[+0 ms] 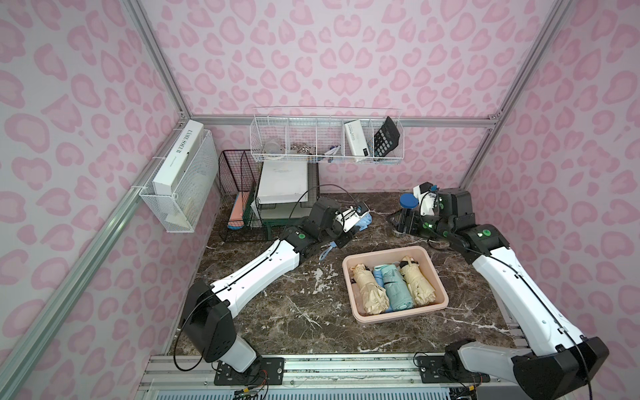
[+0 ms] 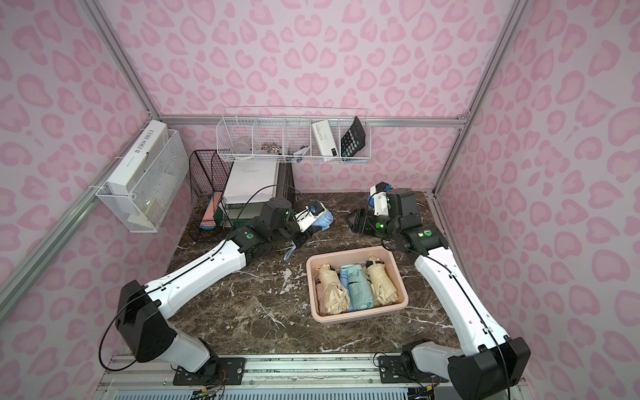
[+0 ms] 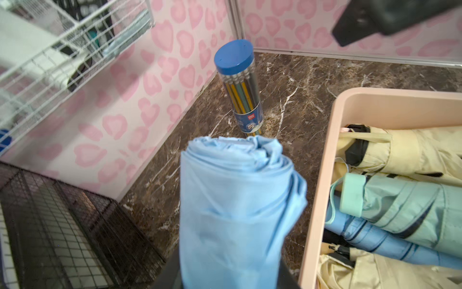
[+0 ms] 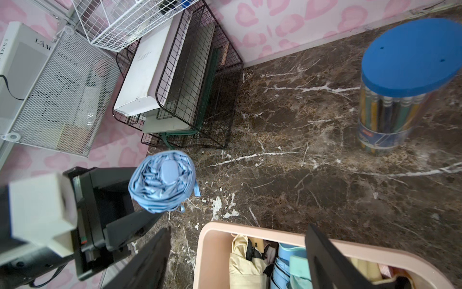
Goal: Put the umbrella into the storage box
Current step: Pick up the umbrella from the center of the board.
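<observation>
A folded light blue umbrella (image 3: 237,212) is held lifted above the marble top, and my left gripper (image 3: 230,280) is shut on it near its handle end. In both top views the umbrella (image 1: 364,221) (image 2: 325,219) pokes out past the left gripper (image 1: 348,230), behind and left of the storage box. The storage box (image 1: 349,277) (image 2: 311,287) (image 3: 322,175) is a pale pink tub holding several folded umbrellas, cream, mint and blue. My right gripper (image 4: 238,227) (image 1: 403,225) hovers open and holds nothing, just behind the box's far rim (image 4: 215,250). In the right wrist view the held umbrella (image 4: 163,181) shows end-on.
A clear pencil jar (image 1: 408,204) (image 3: 237,87) (image 4: 400,87) with a blue lid stands at the back right, close to my right gripper. A black wire file rack (image 1: 239,194) with papers fills the back left corner. White wire baskets (image 1: 325,138) (image 1: 180,187) hang on the walls.
</observation>
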